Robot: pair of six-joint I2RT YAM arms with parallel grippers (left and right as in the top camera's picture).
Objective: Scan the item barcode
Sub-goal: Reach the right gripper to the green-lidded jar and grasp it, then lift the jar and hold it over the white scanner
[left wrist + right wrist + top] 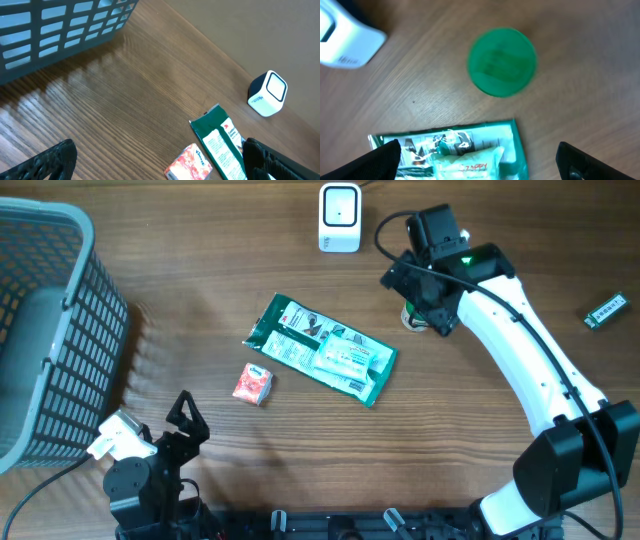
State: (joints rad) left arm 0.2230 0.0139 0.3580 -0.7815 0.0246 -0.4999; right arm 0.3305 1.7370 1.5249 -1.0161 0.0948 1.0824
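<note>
A white barcode scanner (338, 218) stands at the back of the table, also in the right wrist view (345, 40) and the left wrist view (268, 93). A small can with a round green top stands upright on the wood, blurred, just right of the scanner; overhead only its edge (409, 315) shows under my right gripper (424, 302). That gripper (480, 167) hangs open above the table, holding nothing. A green packet (320, 348) and a small red tissue pack (253, 383) lie mid-table. My left gripper (186, 418) is open and empty near the front edge, its fingers (47, 161) wide apart.
A grey plastic basket (60, 330) stands at the left, its wall (60, 30) close to my left arm. A small green stick-shaped item (606, 311) lies at the far right. The scanner's cable runs off the back edge.
</note>
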